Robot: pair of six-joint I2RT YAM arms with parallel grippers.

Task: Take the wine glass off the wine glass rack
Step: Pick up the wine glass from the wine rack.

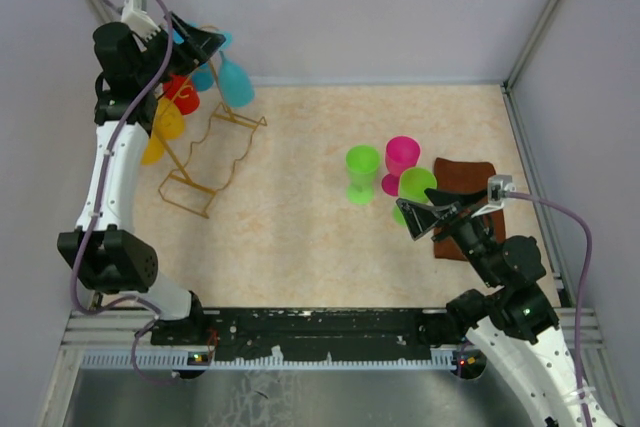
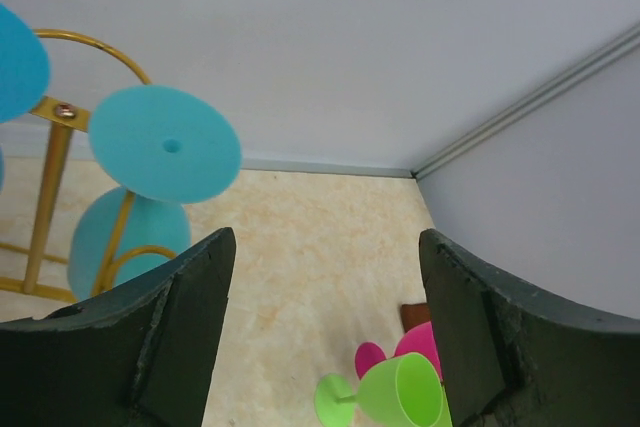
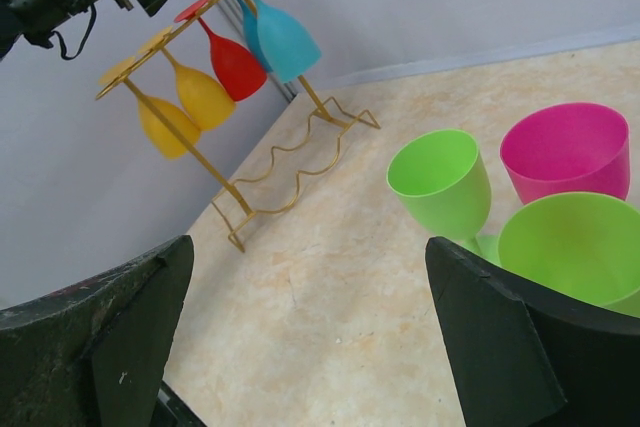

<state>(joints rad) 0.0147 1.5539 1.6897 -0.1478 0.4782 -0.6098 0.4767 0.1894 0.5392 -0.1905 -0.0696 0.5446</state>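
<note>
Five wine glasses hung on rack, three on desk, left hand, right hand gaped empty, cloth whole only overhead

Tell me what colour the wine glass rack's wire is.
Golden yellow. The wine glass rack shows closest in the left wrist view.

White arms; black joints; purple cables

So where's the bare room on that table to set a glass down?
Widest bare patch: the middle, between the wine glass rack and the leftmost green glass, down to the near edge. Also behind the pink glass. Crowded: around the rack, and around the glasses and brown cloth.
</note>
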